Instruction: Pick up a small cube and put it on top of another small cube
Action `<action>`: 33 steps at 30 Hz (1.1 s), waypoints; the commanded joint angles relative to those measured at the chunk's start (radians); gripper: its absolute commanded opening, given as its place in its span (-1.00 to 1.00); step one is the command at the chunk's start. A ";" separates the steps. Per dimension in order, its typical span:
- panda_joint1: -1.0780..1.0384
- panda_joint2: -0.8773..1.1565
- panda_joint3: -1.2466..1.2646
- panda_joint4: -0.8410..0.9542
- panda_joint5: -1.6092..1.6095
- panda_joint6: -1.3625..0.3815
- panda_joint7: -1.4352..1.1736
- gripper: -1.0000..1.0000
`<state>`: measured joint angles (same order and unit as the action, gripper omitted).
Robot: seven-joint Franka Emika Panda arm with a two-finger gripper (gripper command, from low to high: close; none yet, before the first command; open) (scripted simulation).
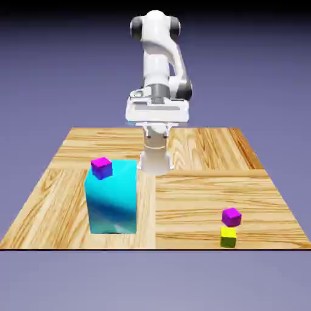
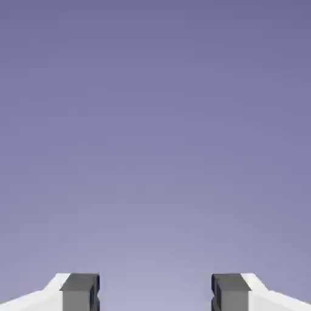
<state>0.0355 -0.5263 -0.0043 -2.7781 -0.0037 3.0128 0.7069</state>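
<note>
Not done yet: magenta cube (image 1: 231,215) sits behind yellow cube (image 1: 228,237). My gripper (image 2: 155,291) is spread wide, empty, so next I'd reach for that magenta cube.

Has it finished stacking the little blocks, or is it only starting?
No stack looks done yet: a magenta cube sits behind the yellow cube. Nothing is in hand; the end effector is open, facing only backdrop. Another magenta cube rests on the big cyan block. The stacking remains.
</note>
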 commanded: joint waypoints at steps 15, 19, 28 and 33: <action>0.292 0.544 -0.054 0.397 -0.046 -0.302 -0.425 0.00; 0.370 0.689 -0.068 0.502 -0.058 -0.382 -0.538 0.00; 0.546 1.015 -0.100 0.740 -0.085 -0.563 -0.793 0.00; 0.540 1.130 -0.098 0.758 -0.084 -0.471 -0.797 0.00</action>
<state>0.5750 0.6033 -0.1024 -2.0197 -0.0874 2.5418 -0.0898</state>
